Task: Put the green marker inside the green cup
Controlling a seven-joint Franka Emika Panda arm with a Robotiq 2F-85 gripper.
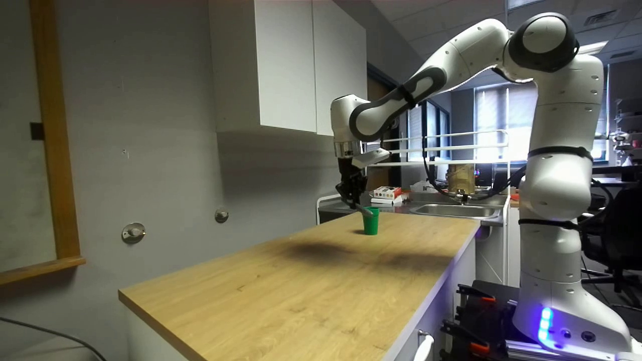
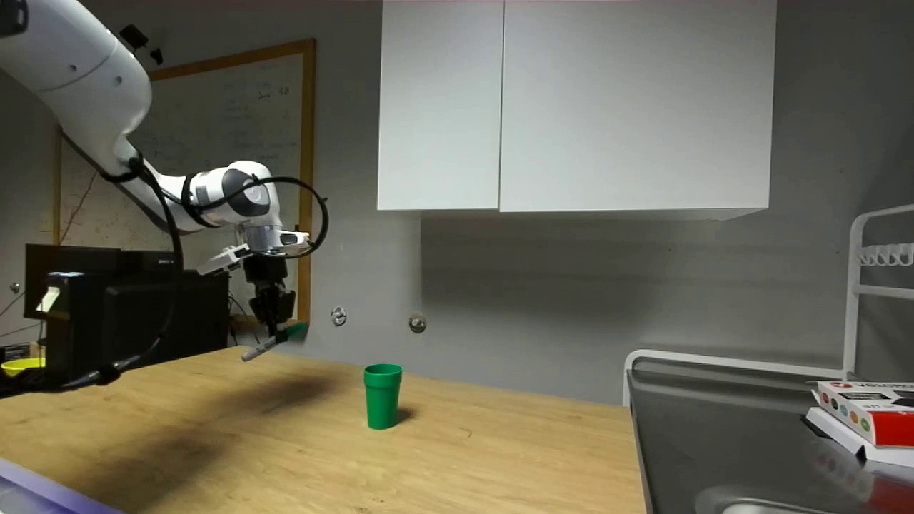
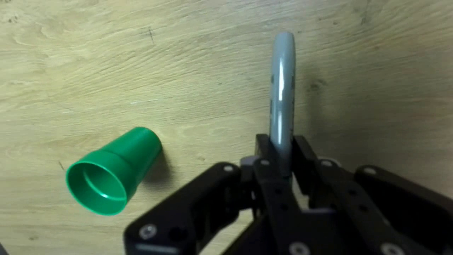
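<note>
My gripper [image 3: 281, 143] is shut on the green marker [image 3: 282, 78]. Its light grey barrel sticks out beyond the fingers in the wrist view, and the rear end is hidden by the fingers. In an exterior view the gripper [image 2: 280, 334] holds the marker [image 2: 259, 349] tilted above the table, with its green cap [image 2: 296, 330] on the far side of the fingers. The green cup [image 2: 383, 400] stands upright and open at the top on the table. The cup [image 3: 122, 159] is left of the gripper in the wrist view. In an exterior view the marker overlaps the rim of the cup [image 1: 371, 224].
The wooden table [image 1: 301, 291] runs along a grey wall. White wall cabinets [image 2: 571, 107] hang above it. A metal sink [image 1: 454, 210], a white rack [image 2: 853, 285] and a red and white box [image 2: 867, 410] are beyond one end of the table.
</note>
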